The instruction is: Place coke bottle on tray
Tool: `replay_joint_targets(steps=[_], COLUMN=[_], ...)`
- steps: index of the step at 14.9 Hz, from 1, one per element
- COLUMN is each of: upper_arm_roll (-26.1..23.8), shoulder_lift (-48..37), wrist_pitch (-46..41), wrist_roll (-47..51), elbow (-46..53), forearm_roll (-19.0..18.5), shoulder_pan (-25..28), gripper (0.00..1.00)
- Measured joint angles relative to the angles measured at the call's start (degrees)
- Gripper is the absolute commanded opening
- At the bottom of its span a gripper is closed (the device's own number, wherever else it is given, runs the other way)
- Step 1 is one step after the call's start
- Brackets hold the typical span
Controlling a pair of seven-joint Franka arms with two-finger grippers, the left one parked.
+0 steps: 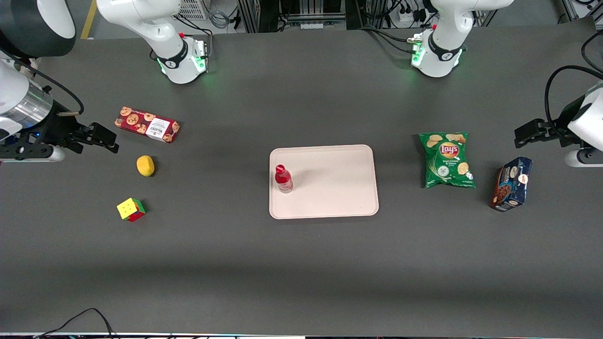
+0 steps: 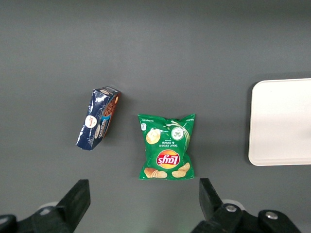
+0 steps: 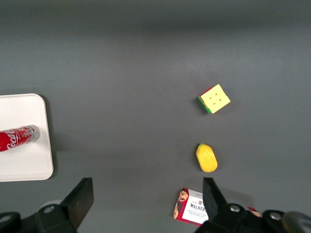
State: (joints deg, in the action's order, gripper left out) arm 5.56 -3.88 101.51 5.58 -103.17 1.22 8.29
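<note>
On the dark grey bench (image 1: 301, 263) you see the coke bottle (image 1: 283, 179) standing upright on the tray (image 1: 330, 188), at its edge toward the working arm. Your pincer (image 1: 101, 136) hangs well apart from it, spread and empty, beside the cookie box (image 1: 147, 124).

Your front view looks steeply down on the whole bench (image 1: 301, 263) from high up, facing both arm bases. The right wrist camera looks straight down past the open claw (image 3: 146, 206), well above the surface, and shares the tray (image 3: 29, 167) edge and coke bottle (image 3: 17, 137) with the front view. The left wrist camera also looks straight down.
</note>
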Motion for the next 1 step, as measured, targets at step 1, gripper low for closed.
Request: replay_joint_targets(steps=[1], upper_arm_roll=[0.35], shoulder_lift=[0.00], wrist_pitch=[0.03], wrist_roll=[-0.08], elbow=[0.34], forearm_roll=[0.00], shoulder_pan=[0.00], gripper=[1.00])
